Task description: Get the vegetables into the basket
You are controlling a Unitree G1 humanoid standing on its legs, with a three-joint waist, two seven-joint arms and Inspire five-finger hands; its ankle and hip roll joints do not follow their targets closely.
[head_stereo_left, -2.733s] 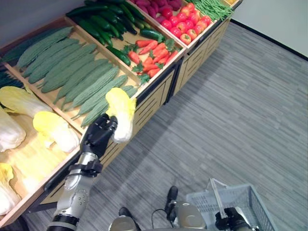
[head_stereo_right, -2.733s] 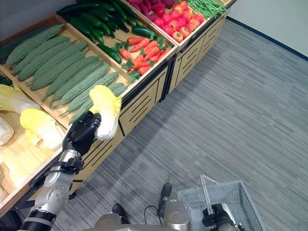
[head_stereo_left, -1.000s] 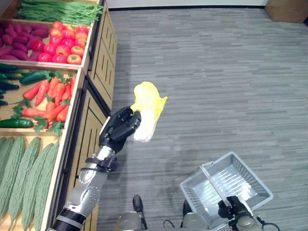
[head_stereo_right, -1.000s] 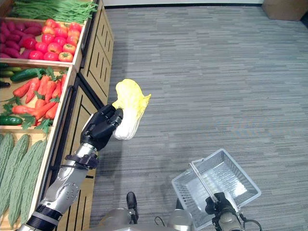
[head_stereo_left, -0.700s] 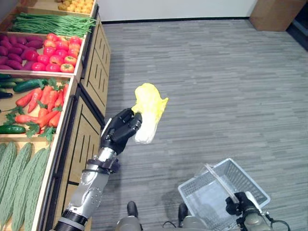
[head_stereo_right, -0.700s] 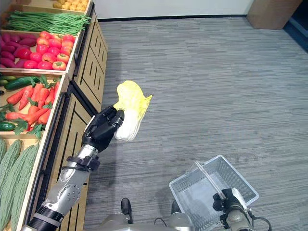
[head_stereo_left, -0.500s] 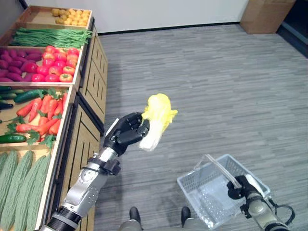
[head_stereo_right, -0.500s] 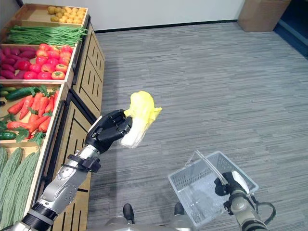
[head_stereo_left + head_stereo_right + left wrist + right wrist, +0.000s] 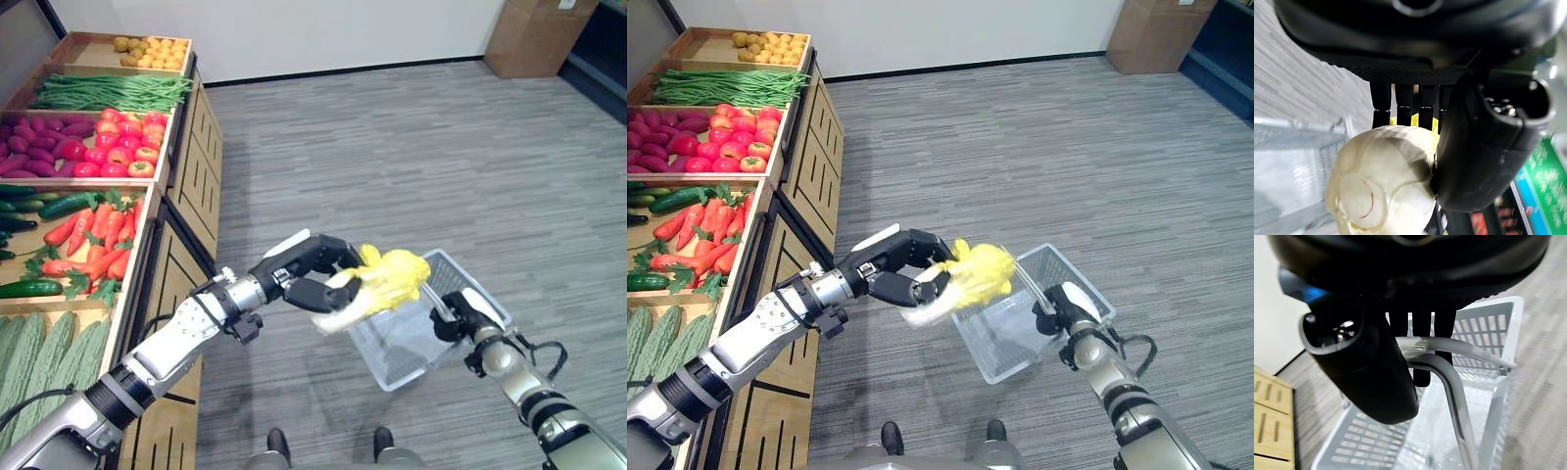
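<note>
The left hand grips a napa cabbage, fingers and thumb curled round its pale stem end; the left wrist view shows the cut white base pressed against the thumb. The cabbage is held in the air, its yellow leafy end over the near rim of the basket, not yet inside. The right hand is closed on the basket handle, fingers wrapped round the grey bar, holding the basket tilted above the grey floor. The basket is a light grey mesh type. To the robot's left stands a wooden display shelf with carrots, tomatoes, green beans and cucumbers.
</note>
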